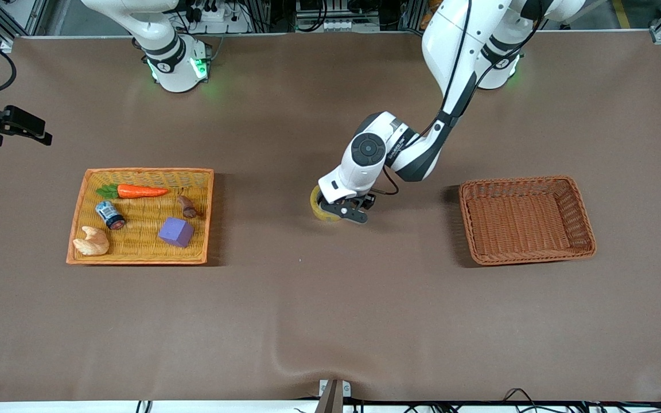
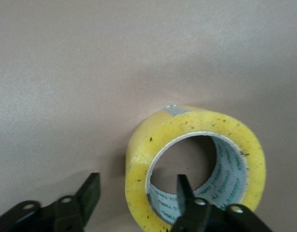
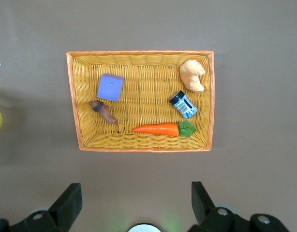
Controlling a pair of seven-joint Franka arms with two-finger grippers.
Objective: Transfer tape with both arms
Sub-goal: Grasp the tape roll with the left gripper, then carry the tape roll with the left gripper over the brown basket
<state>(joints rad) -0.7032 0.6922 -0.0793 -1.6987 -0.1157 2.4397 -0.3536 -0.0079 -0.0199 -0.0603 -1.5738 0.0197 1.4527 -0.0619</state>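
Going by how things lie, the transfer is at its middle; the right gripper hangs high over the surface near its own base at the right arm's end, its fingers spread wide with nothing between them, and that arm waits. The yellow wicker tray lies at the right arm's end of the brown surface and holds a carrot, a small dark jar with a blue label, a croissant-shaped pastry, a purple block and a small brown piece too small to name; the tape is not in it. The tape rests on the bare surface between the two containers, well apart from each, lying flat with its hole open to the left wrist camera; the left gripper is down at the roll, and in the left wrist view one of its fingers stands inside the hole while the other is outside the yellow wall, with a gap showing beside the roll, so the fingers straddle the wall partly open and I would not call the roll gripped yet. What looks left: closing on the wall, lifting, carrying toward the left arm's end and releasing. The brown wicker basket there holds nothing.
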